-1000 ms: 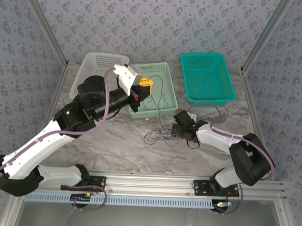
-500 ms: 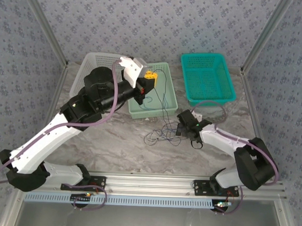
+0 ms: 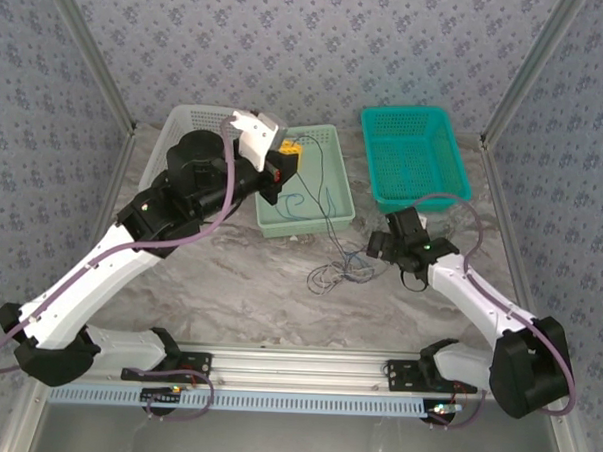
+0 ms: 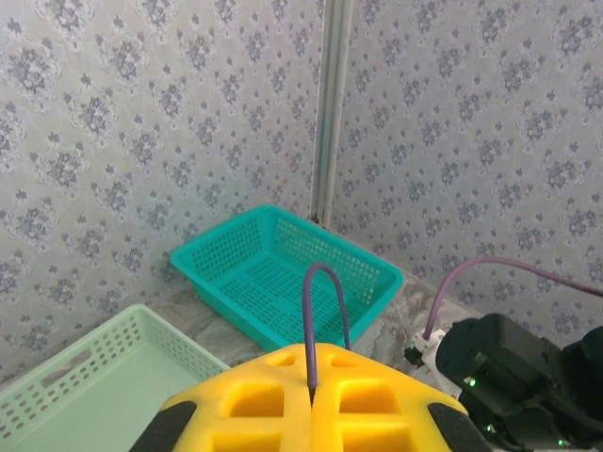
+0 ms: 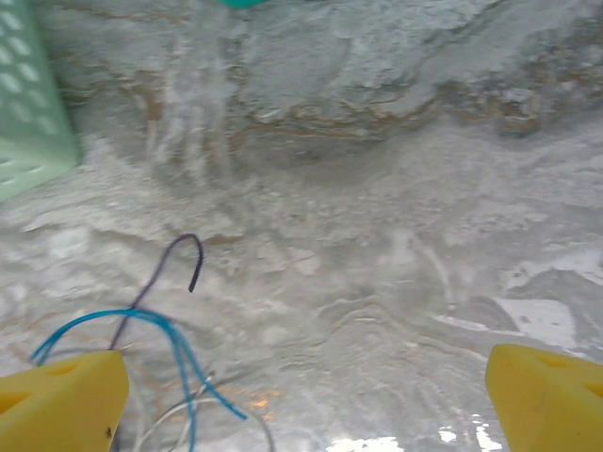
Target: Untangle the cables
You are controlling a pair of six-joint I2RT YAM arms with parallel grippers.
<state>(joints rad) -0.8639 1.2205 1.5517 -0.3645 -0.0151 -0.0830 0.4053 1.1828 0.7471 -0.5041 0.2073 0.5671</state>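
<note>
Left gripper (image 4: 311, 394): yellow pads (image 4: 273, 405) closed on the thin dark purplish-grey cable (image 4: 305, 320), raised above the pale green plastic basket (image 3: 330, 147). A slow upward draw seems best. Right gripper (image 5: 301, 405): jaws wide apart, empty, low over the marbled table (image 3: 229, 273). The tangle of thin blue and white cables (image 3: 334, 273) lies by its left finger and probably wants pinning first.

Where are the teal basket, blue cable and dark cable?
teal basket (image 3: 413, 156): top external view, bare floor.
blue cable (image 5: 141, 314): right wrist view, top of arc.
dark cable (image 5: 185, 237): right wrist view, hooked end.
</note>
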